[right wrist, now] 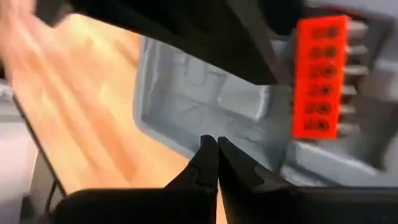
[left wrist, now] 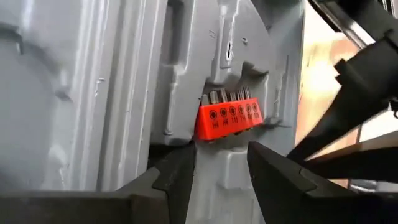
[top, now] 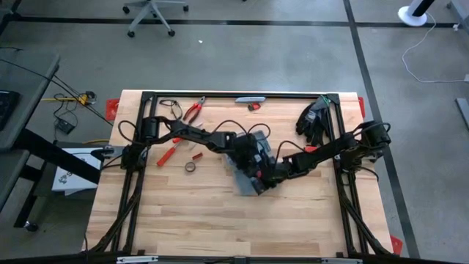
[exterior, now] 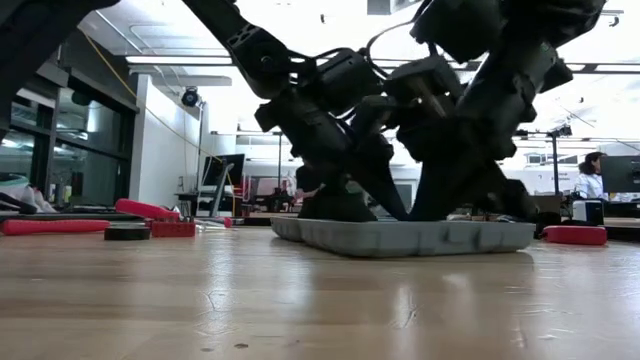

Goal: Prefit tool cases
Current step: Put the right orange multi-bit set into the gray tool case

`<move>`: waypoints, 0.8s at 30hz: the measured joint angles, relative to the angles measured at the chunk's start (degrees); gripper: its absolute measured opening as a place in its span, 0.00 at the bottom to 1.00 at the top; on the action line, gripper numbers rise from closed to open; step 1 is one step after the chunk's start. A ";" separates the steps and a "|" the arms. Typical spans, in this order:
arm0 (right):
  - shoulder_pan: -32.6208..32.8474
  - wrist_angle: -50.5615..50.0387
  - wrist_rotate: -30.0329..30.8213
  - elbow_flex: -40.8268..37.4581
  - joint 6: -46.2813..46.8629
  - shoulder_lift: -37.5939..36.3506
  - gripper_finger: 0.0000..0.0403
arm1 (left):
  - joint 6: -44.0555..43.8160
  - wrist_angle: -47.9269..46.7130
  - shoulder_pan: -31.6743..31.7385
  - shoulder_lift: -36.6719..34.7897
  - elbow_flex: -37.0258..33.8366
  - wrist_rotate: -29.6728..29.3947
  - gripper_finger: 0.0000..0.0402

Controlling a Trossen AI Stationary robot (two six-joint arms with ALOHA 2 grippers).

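The grey-blue tool case (top: pixel 248 176) lies open and flat on the table's middle, moulded inside up; the low view shows its tray (exterior: pixel 400 237). A red bit holder (left wrist: pixel 227 118) sits in a slot of it and also shows in the right wrist view (right wrist: pixel 317 78). My left gripper (left wrist: pixel 222 163) is open, its fingertips just short of the bit holder, one to either side. My right gripper (right wrist: pixel 216 149) is shut and points down at the moulded inside near the case's rim (right wrist: pixel 155 127). Both arms meet over the case (top: pixel 260 165). My right gripper has its shut fingertips (right wrist: pixel 208 152) down at the case's moulded inside, close to the rim. I cannot tell whether they touch the plastic.
Left of the case lie red-handled pliers (top: pixel 193 110), another red-handled tool (top: pixel 168 154), a small red piece (top: pixel 196 156) and a tape roll (top: pixel 190 167). A grey knife (top: pixel 251 99) and a black glove (top: pixel 315 117) lie at the far edge. Bare wood (top: pixel 220 227) lies on the near side.
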 joint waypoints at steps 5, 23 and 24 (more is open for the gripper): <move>0.03 -1.58 1.93 0.05 -2.13 -2.95 0.00 | 1.48 0.63 -0.60 0.04 -0.02 -0.59 0.34; -8.39 -28.71 0.76 0.09 -24.93 -15.32 0.00 | -17.58 8.10 1.91 0.20 -0.15 -3.48 0.34; -9.48 -28.73 0.14 0.09 -26.62 -15.32 0.00 | -18.87 8.53 1.83 0.22 -0.15 -4.56 0.34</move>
